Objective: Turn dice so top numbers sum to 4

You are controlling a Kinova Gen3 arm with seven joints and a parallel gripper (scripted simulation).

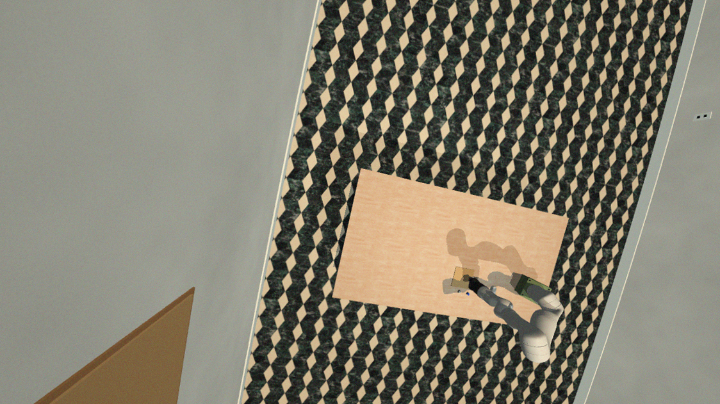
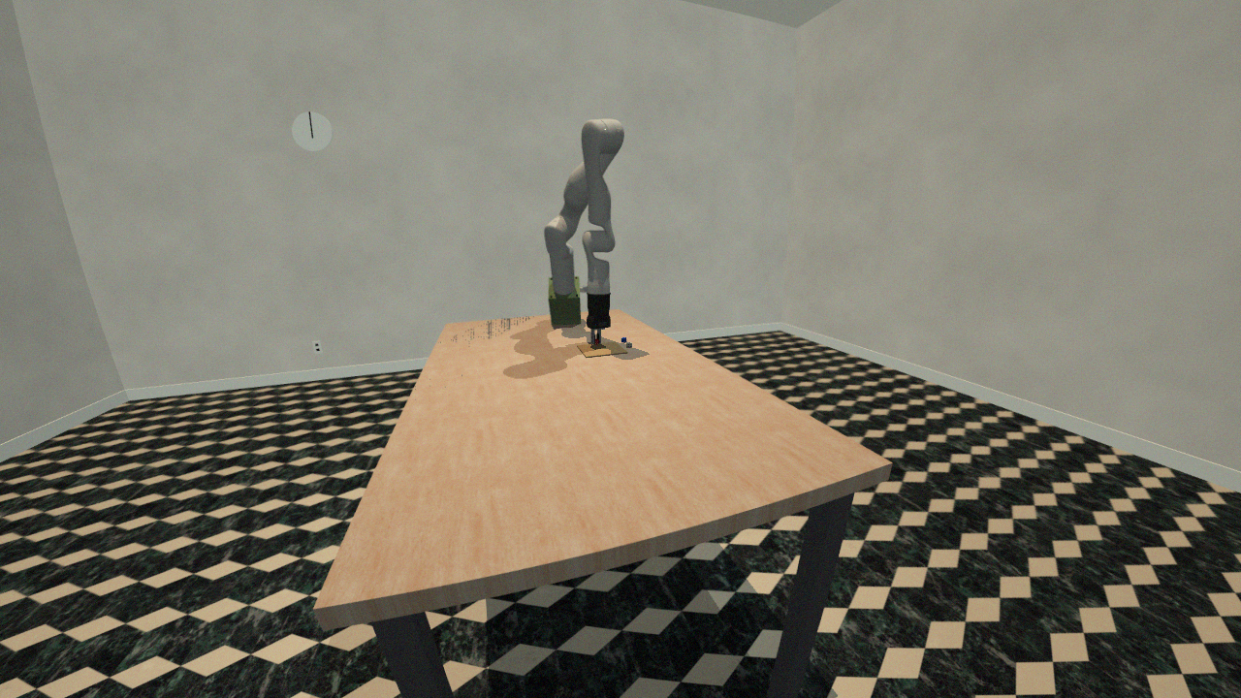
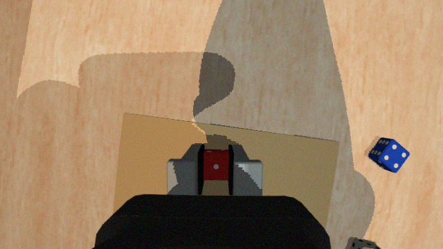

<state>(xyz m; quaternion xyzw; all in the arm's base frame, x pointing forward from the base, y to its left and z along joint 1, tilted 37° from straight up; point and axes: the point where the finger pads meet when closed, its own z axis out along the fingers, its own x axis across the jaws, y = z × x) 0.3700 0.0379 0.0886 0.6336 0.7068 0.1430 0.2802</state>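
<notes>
Pincer (image 1: 468, 278) (image 2: 595, 343) (image 3: 216, 162) clamped on the red die (image 3: 216, 165), one-pip face up, over the mat (image 1: 459, 276) (image 2: 595, 352) (image 3: 145, 145); contact below unclear. Blue die (image 2: 623, 340) (image 3: 395, 155) sits off the mat, just beside it, four up. Grey die (image 2: 628, 345) (image 3: 363, 244) also off the mat, top face cut off. Step in hand, I'd say: placing red. Next: lower till it's flat, ease open, lift straight. Blue then needs turning; four alone busts the sum.

Bare room, lone table (image 1: 399, 226) (image 2: 598, 451), wall clock (image 2: 312, 131)
</notes>
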